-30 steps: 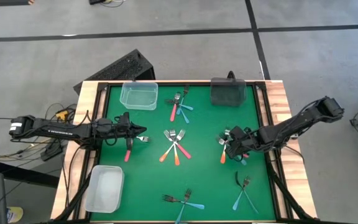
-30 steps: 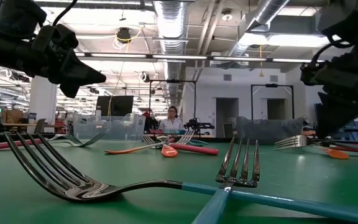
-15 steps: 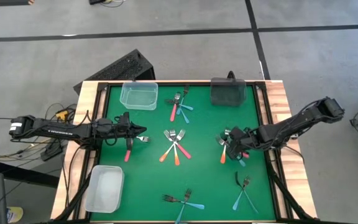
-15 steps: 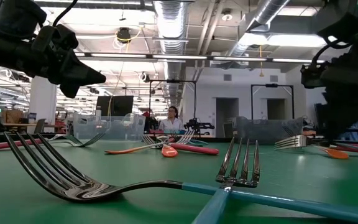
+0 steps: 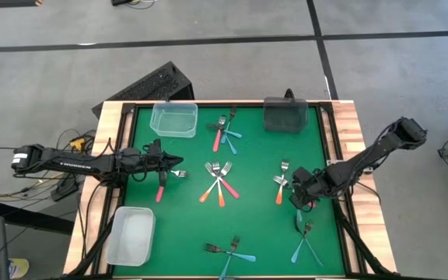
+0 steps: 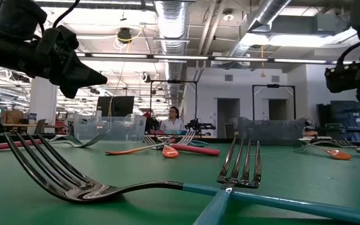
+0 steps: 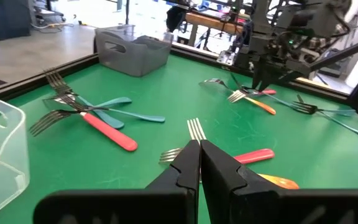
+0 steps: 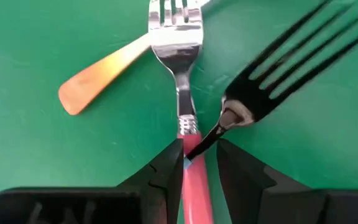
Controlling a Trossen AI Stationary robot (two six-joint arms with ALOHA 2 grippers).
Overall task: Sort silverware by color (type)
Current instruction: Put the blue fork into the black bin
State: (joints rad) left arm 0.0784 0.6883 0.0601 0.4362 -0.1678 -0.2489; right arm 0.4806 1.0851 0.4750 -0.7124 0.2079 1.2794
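right gripper [image 5: 302, 195] sat low on the green mat's [image 5: 185, 225] right side, over a small pile of forks. left gripper [image 5: 171, 163] waited shut by a red fork [image 5: 161, 189]. up close, the right fingers [image 8: 166, 168] stood a little apart around a pink fork [image 8: 188, 143], maybe to grab just that color.

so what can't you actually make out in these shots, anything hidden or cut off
- Right gripper: in the right wrist view the red-handled fork runs between its fingers; contact cannot be told.
- Dark-tined fork: handle hidden behind those fingers.
- Clear plastic bin and dark bin: contents too small in the high view.
- Left gripper: shut, empty.
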